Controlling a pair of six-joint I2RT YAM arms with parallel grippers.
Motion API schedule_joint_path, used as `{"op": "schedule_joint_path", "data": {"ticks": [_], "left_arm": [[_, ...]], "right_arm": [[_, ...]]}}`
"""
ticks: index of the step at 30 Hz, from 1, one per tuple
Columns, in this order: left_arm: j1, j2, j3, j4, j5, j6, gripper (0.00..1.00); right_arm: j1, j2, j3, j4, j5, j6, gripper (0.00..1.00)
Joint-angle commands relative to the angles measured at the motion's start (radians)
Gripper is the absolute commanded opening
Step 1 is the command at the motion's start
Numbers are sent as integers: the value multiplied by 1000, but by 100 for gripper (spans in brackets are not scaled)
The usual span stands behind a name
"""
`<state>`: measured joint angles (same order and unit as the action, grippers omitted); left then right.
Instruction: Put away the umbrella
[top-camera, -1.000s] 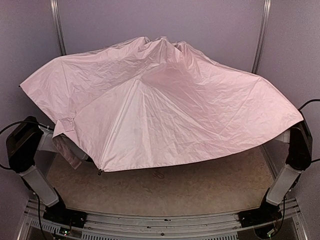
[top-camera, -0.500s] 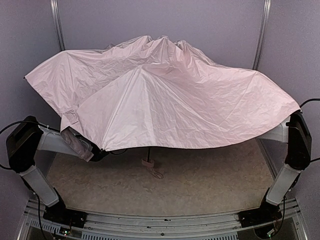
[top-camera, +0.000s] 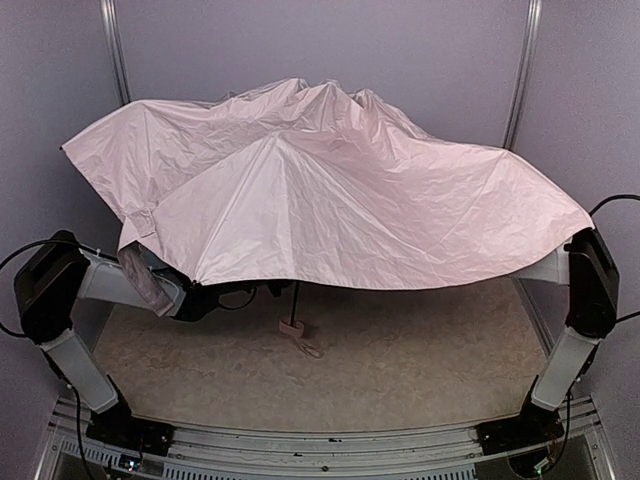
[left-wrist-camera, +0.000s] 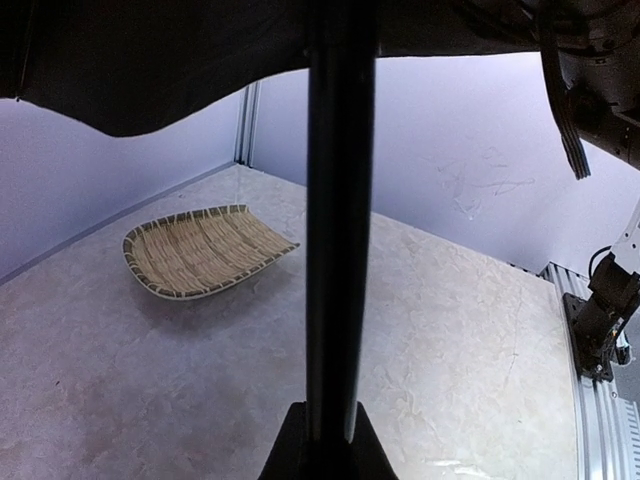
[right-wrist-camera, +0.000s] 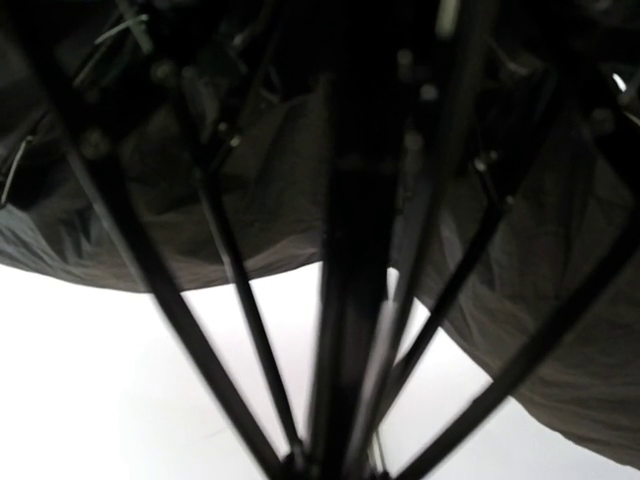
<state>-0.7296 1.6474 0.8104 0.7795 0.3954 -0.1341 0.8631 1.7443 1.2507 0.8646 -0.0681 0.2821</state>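
Umbrella (top-camera: 330, 190) open, pale pink canopy spread over most of the table (top-camera: 420, 350), held up off it between the two arms, crumpled at the far peak, near edge lifted

Left arm (top-camera: 90, 285) reaches in under the canopy's left near edge; right arm (top-camera: 585, 290) goes under the right edge

Woven tray (left-wrist-camera: 205, 250) lies flat on the table below the black lining, well apart from the shaft

Dark shaft (left-wrist-camera: 340, 200) runs straight up the middle of the left wrist view; left gripper (left-wrist-camera: 322, 450) closed tight on it at the bottom of that view

Thin ribs (right-wrist-camera: 240, 300) fan out from the shaft in the right wrist view, blurred; right gripper hidden by the canopy, can't tell if it's open or closed

Small pink handle (top-camera: 291, 327) hangs at the shaft's lower end, near table front-centre, thin cord (top-camera: 312, 348) trailing from it
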Motion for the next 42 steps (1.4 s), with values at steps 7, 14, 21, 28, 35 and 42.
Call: {"op": "schedule_joint_path", "data": {"ticks": [7,14,21,28,35,42], "left_arm": [[57,-30,155,535,-79,-123,0],[65,-41,146,539,-83,-110,0],[89,-24,106,578,-95,-95,0],[109,61,91,665,-37,-133,0],[108,181,98,559,27,-95,0],[57,147,18,350,32,65,32]], "right_arm": [[44,178,-126,-395,-139,-81,15],[42,195,-160,-337,-205,-102,16],[9,236,-218,-267,-180,-218,15],[2,275,-235,-203,-131,-325,16],[-41,137,-171,-184,-129,-280,7],[-93,28,-120,-102,-105,-184,0]]}}
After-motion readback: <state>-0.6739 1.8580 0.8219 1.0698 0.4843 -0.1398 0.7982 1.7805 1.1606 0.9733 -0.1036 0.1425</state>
